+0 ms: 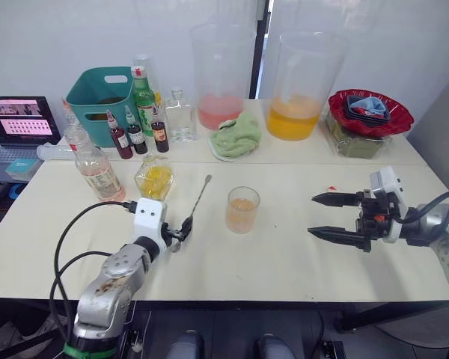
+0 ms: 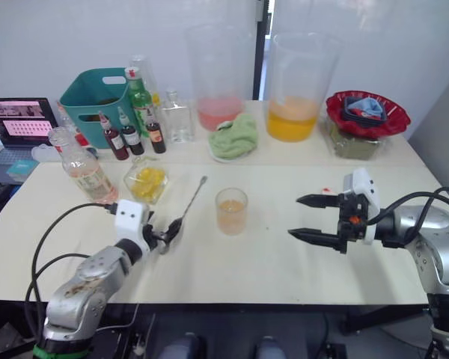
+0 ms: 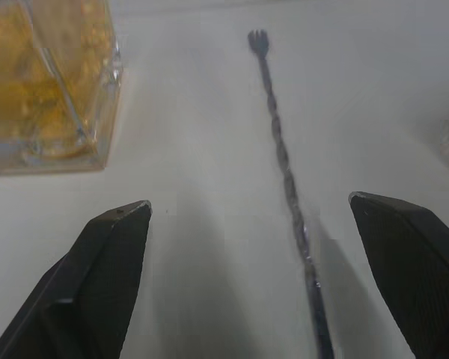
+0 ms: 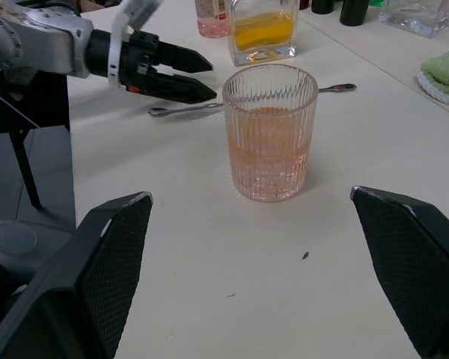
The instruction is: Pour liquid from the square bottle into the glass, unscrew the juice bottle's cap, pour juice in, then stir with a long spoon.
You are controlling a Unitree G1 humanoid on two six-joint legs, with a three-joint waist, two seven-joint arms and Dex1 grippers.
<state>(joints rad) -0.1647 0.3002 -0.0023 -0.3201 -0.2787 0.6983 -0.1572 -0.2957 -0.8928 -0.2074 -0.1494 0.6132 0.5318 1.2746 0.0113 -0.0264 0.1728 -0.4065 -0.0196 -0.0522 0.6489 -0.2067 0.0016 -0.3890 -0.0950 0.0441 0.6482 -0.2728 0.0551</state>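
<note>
**Both pours look done; the spoon is next**

The glass (image 1: 242,210) stands near the middle of the tabletop (image 1: 284,254), roughly half full of a pale orange-pink mix, which suggests the liquid and the juice are already in it. The square bottle (image 1: 155,178) sits to the robot's left of the glass, with some yellow contents left, and the juice bottle (image 1: 94,166) stands further left, partly filled (whether its cap is on I cannot tell).

The step in hand appears to be picking up the long spoon (image 1: 196,202). It lies flat on the tabletop between the square bottle and the glass, its forked end pointing toward the back, the other end near the left tool (image 1: 185,229). The left wrist view shows that tool's fingers spread wide, low over the tabletop, with the twisted shaft running between them but closer to one finger than the other; nothing is gripped yet.

The right tool (image 1: 328,217) hangs well above the tabletop, well to the right of the glass, its fingers wide apart and pointed at it, holding nothing.

The next move probably calls for centring the left fingers on the thin shaft and closing right down at the surface, since so slim a rod could slip or roll aside. The right tool might then steady the glass for stirring.
</note>
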